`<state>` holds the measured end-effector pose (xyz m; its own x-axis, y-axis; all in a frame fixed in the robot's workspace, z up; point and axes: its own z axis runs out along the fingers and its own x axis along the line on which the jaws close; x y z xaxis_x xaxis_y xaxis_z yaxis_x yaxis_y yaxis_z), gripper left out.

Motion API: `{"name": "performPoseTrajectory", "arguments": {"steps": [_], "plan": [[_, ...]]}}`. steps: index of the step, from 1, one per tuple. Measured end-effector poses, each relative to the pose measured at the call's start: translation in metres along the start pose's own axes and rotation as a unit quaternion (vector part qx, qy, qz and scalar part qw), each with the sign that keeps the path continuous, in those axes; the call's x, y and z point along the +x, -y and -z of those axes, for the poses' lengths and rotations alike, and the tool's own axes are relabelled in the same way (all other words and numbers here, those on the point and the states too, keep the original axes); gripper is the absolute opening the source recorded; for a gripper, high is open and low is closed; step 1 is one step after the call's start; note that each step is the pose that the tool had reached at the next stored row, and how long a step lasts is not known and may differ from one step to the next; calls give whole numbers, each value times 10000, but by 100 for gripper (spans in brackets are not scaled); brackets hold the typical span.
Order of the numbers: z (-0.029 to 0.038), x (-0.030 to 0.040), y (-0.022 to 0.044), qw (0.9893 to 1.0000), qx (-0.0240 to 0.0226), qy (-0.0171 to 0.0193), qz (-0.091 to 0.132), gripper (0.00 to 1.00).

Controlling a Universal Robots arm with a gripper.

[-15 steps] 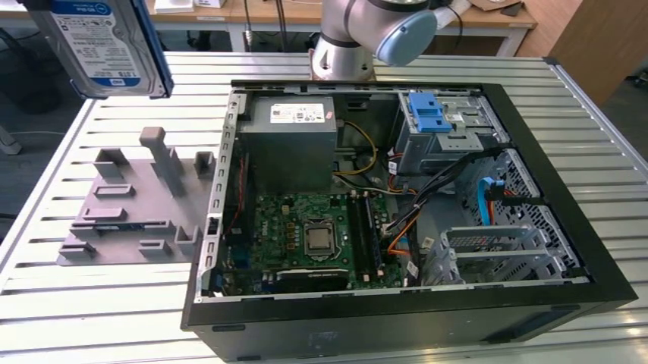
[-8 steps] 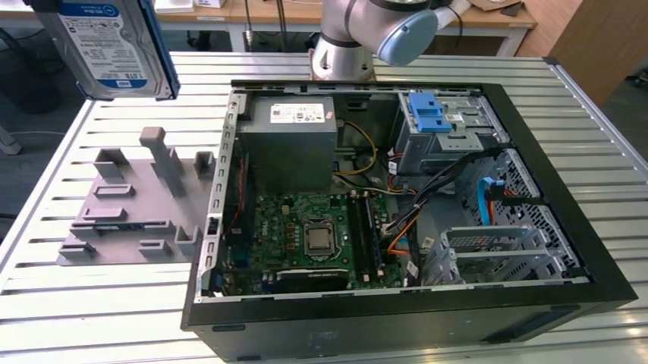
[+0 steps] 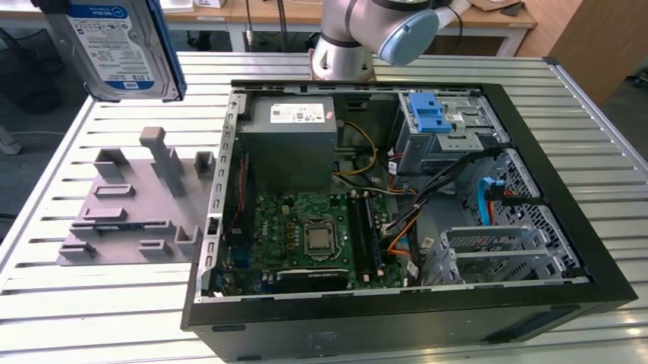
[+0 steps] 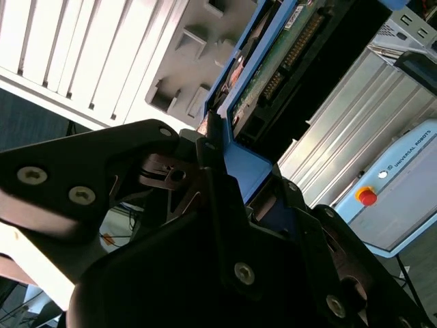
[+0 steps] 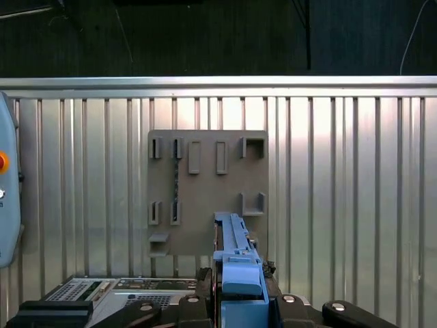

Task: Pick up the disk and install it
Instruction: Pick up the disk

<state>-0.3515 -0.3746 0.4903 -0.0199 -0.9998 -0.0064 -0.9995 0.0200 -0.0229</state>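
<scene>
The gripper (image 5: 239,299) pinches the disk (image 3: 121,45) by its blue carrier frame (image 5: 240,277), with the dark fingers (image 4: 205,147) pressed against the frame from both sides in both wrist views. In the exterior view the disk hangs high in the air at the upper corner on the exterior view's left, well above the slatted metal table (image 3: 102,303), and its blue-and-white label faces the camera. Below it on the table lies a grey slotted holder plate (image 3: 132,201), just beside the open computer case (image 3: 405,322) on the exterior view's left. The first wrist view looks down along the disk's edge onto that plate (image 5: 205,191), and the disk is apart from it. The second wrist view shows the green circuit board on the disk's underside (image 4: 273,55). Inside the case are the grey power-supply box (image 3: 288,144), the green motherboard (image 3: 314,227), and a grey drive cage topped by a blue bracket (image 3: 430,114). The base of the robot arm (image 3: 350,53) stands on the table behind the case
</scene>
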Motion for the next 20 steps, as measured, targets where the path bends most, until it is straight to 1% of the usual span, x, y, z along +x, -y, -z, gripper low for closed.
{"name": "performPoseTrajectory", "arguments": {"steps": [20], "plan": [[-5,65,229,10000,0,0,0,36]]}}
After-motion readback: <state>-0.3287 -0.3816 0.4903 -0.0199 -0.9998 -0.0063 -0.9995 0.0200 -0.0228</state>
